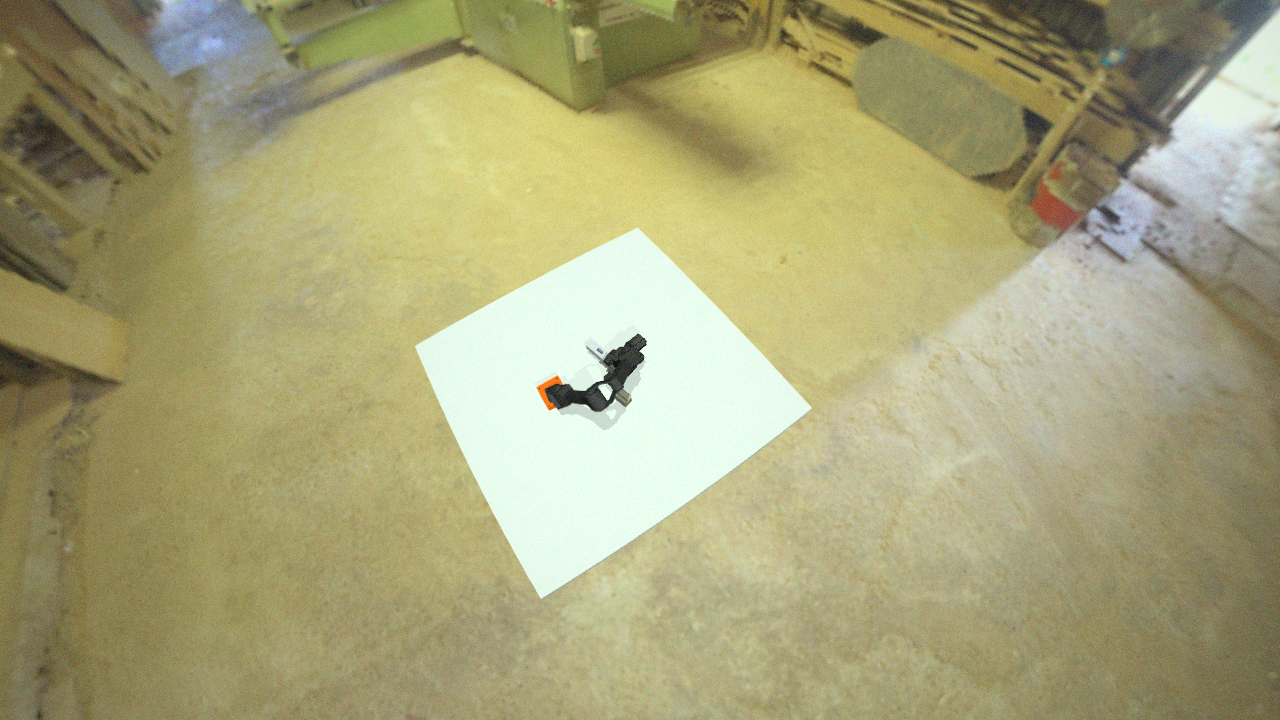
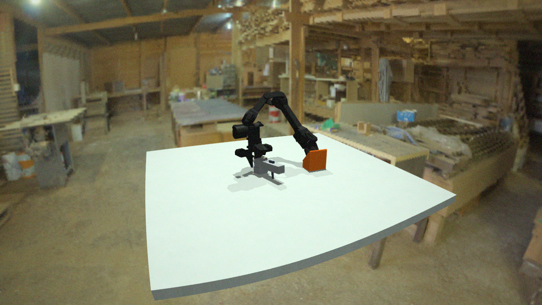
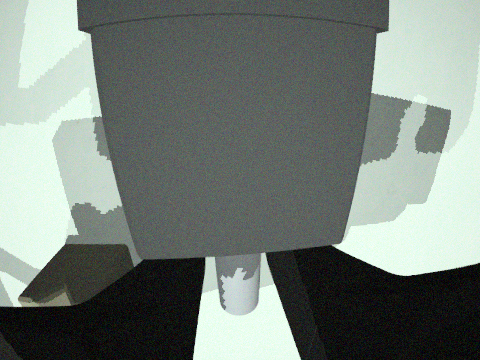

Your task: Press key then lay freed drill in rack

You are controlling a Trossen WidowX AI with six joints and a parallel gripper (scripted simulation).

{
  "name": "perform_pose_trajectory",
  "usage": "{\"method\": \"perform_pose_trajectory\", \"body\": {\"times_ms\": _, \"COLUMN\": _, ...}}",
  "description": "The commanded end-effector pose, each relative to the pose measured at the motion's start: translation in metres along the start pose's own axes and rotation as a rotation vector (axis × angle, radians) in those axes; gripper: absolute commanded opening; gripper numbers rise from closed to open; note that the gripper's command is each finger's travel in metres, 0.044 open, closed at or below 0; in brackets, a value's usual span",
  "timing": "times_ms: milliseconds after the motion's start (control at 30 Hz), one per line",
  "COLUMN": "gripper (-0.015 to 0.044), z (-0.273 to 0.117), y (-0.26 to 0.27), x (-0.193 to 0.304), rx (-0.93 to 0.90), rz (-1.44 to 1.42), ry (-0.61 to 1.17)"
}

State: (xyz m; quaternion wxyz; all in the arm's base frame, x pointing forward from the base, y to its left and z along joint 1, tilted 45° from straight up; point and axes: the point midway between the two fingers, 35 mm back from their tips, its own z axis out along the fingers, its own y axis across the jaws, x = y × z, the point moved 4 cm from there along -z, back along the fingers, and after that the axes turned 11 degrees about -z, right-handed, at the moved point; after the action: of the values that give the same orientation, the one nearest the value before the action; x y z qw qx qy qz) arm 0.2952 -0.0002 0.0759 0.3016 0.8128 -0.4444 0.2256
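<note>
A grey chuck housing (image 1: 593,345) (image 2: 260,167) (image 3: 232,140) stands on the white table, with a bar out to one side and a small dark key (image 2: 271,162) on top. A round grey drill (image 3: 240,287) sticks out of it. My gripper (image 2: 255,161) (image 3: 236,262) is partly closed around the drill. In the wrist view a narrow gap shows on each side of the drill. The housing hides the fingertips there, so contact cannot be seen. A brown-grey block (image 1: 623,397) (image 3: 95,267), seemingly the rack, stands beside the left finger.
An orange block (image 1: 542,394) (image 2: 316,160) stands at the arm's base. A thin dark post (image 2: 272,175) reaches down under the housing's bar. The white table (image 1: 537,501) (image 2: 288,223) has its edges well away from the gripper.
</note>
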Motion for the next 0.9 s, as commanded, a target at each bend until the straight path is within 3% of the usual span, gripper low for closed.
{"method": "perform_pose_trajectory", "body": {"times_ms": 0, "gripper": 0.0020, "z": -0.001, "y": 0.000, "x": 0.000, "rx": 0.001, "rz": 0.002, "ry": 0.000}}
{"method": "perform_pose_trajectory", "body": {"times_ms": 867, "gripper": 0.0000, "z": 0.000, "y": 0.003, "x": 0.023, "rx": -0.001, "rz": -0.005, "ry": 0.007}}
